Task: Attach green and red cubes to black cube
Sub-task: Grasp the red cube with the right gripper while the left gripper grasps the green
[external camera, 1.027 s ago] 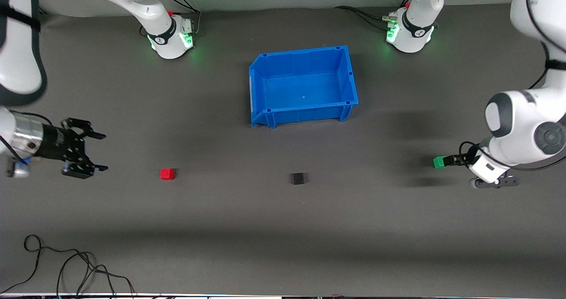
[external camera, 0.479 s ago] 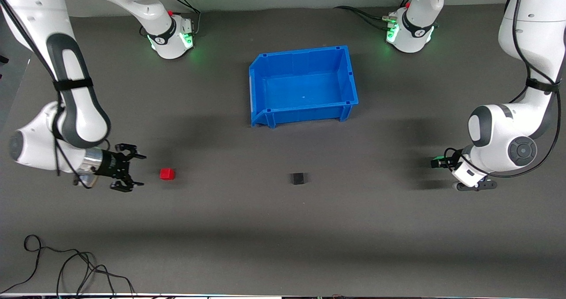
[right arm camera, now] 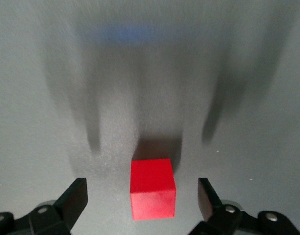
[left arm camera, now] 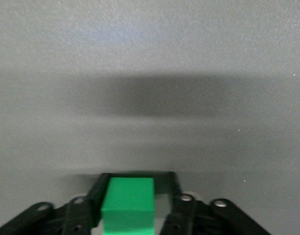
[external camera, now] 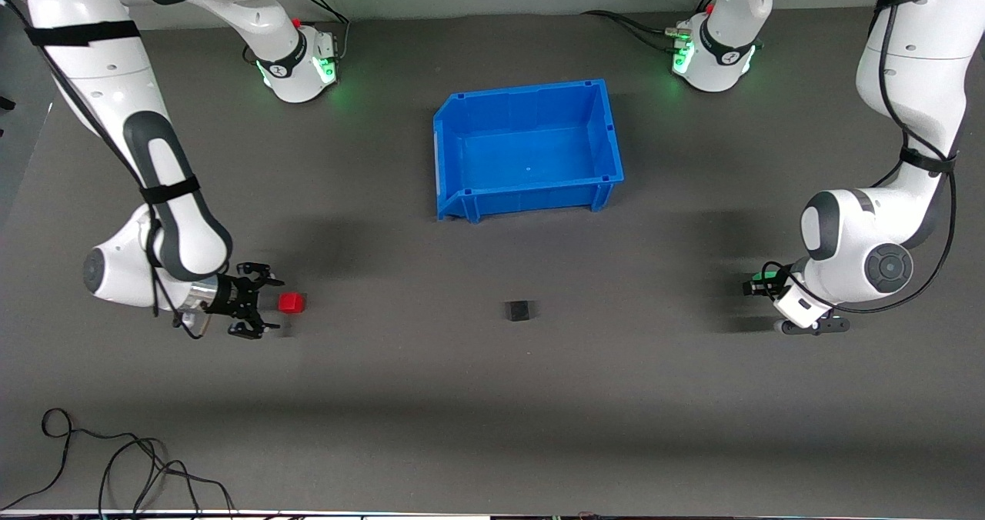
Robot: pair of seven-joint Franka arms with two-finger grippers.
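The red cube (external camera: 291, 302) sits on the grey mat toward the right arm's end. My right gripper (external camera: 265, 306) is open and low at the mat, with the cube just at its fingertips. In the right wrist view the red cube (right arm camera: 152, 187) lies between the spread fingers (right arm camera: 74, 198), touching neither. The black cube (external camera: 519, 310) sits alone mid-table. My left gripper (external camera: 752, 284) is closing on the green cube (external camera: 761, 276) over the mat at the left arm's end. The left wrist view shows the green cube (left arm camera: 128, 201) between the fingers.
A blue bin (external camera: 531, 197), empty, stands farther from the front camera than the black cube. A loose black cable (external camera: 115, 466) lies near the table's front edge at the right arm's end.
My right gripper has come down to the red cube, fingers open. My left gripper has come down too, and is now closing on the green cube.
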